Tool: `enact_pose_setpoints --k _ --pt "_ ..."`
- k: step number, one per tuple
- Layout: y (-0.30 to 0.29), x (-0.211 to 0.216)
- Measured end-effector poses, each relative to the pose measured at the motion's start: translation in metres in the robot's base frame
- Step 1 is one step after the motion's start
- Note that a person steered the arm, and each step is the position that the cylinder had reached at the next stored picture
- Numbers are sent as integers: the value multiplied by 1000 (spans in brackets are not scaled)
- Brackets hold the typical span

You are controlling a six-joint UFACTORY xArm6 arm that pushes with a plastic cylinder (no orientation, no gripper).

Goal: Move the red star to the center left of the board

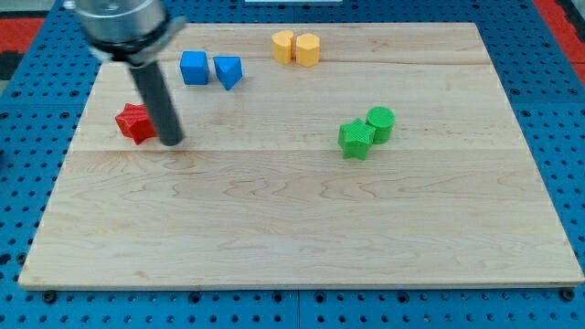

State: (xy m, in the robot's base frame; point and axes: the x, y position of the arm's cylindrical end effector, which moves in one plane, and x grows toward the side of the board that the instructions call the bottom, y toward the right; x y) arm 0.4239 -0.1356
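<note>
The red star [135, 122] lies on the wooden board [302, 228] at the view's left, a little above mid-height. My tip [172, 142] rests on the board just right of the red star, close to it or touching its right side. The dark rod rises from the tip toward the view's top left.
A blue cube [194, 68] and a blue wedge-like block [228, 71] sit side by side above the star. Two yellow blocks [296, 47] stand together at the view's top centre. A green star [356, 139] and a green cylinder [380, 122] touch right of centre.
</note>
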Motion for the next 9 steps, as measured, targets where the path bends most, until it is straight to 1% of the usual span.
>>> enact_pose_setpoints --k 1,2,3,5,6,7,8,9 --pt "30 -22" --pt "-12 -44" --pt "-33 -39" --pt "-18 -40" --pt "-46 -40" --pt "-30 -40" --pt "2 -43" --pt "16 -44"
